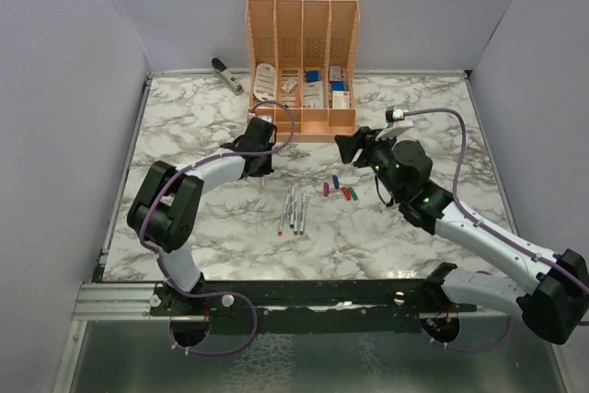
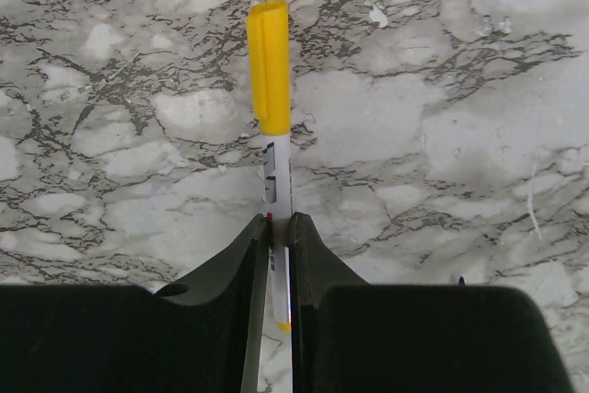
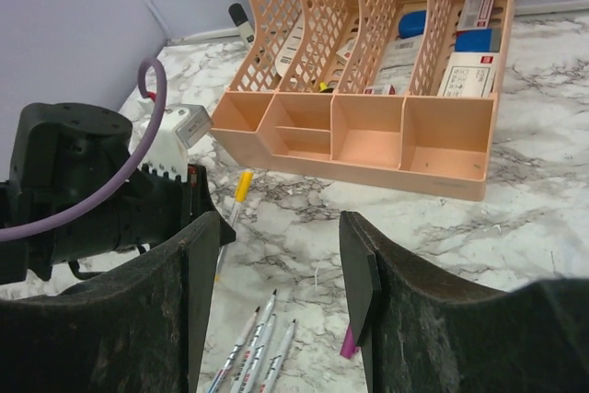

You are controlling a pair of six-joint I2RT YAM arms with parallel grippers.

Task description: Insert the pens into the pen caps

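One pen (image 2: 279, 177), a whitish barrel with black print, already wears the yellow cap (image 2: 270, 66) and is pinched in the left pincer (image 2: 280, 223), cap end pointing away from it. Four bare pens (image 1: 294, 210) lie side by side on the tabletop (image 1: 184, 126), roughly parallel. Just right of them the blue cap (image 1: 336, 179), purple cap (image 1: 327, 189), red cap (image 1: 345, 193) and green cap (image 1: 352, 192) lie loose, close together.

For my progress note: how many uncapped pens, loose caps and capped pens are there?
Thin whitish-grey uncapped pens: 4
Short loose plastic caps, purple, blue, red, green: 4
Yellow-capped pen in left gripper: 1
Total: 9
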